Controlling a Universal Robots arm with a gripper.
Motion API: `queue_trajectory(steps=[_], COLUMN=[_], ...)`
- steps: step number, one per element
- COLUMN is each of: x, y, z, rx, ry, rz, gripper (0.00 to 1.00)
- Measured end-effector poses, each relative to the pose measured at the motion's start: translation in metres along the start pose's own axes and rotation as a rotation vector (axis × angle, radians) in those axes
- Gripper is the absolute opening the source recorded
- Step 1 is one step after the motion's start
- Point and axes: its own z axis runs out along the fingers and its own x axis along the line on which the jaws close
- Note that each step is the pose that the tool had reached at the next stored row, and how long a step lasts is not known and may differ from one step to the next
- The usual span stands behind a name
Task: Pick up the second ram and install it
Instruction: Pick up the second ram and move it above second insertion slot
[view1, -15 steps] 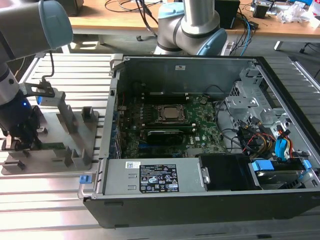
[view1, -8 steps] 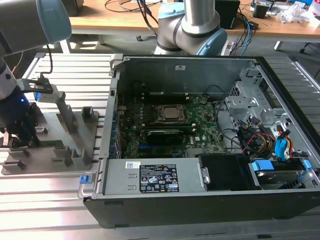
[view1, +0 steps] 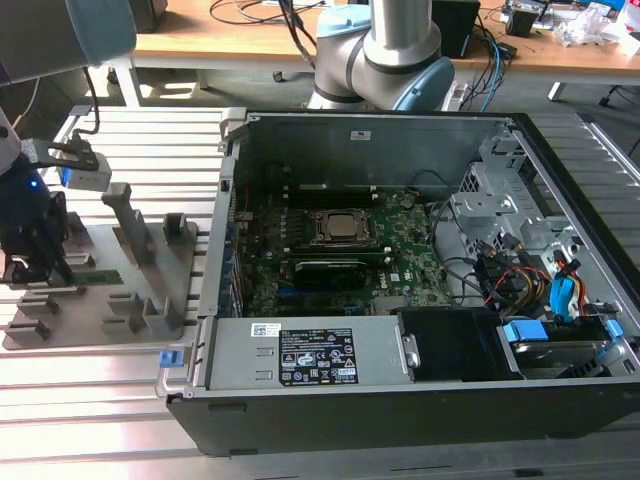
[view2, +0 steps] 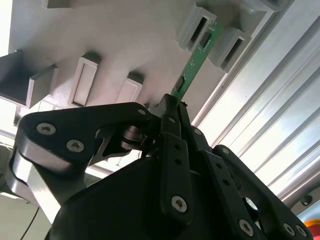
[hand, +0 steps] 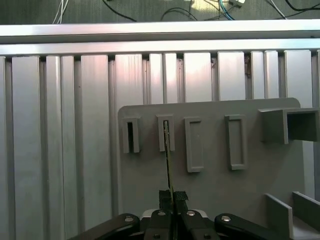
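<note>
You have the gripper (hand: 172, 196) with its jaws clamped on the near end of the second ram (view2: 196, 59). The stick runs out from between the fingertips, its far end free above the grey fixture plate (hand: 225, 192).

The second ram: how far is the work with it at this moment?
Done: the gripper is shut on the second ram. In hand: the stick's far end is clear of the slots of the grey holder, so it is already lifted out. Left: it is not in the motherboard of the open computer case.
</note>
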Motion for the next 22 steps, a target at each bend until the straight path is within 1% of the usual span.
queue_trajectory(steps=[3,6,8,21,22], x=[0.0000,0.0000,0.0000,0.0000,0.0000], y=[0.0001,0.0002,0.0003,0.0006,0.0006], z=[-0.0062,-0.0103,-0.0151,-0.0337,-0.0366], rx=[0.0000,0.0000,0.0000,0.0000,0.0000], ry=[0.0001,0.0000,0.0000,0.0000,0.0000], rz=[0.000,0.000,0.000,0.000,0.000], gripper=[0.14,0.14,0.14,0.14,0.14])
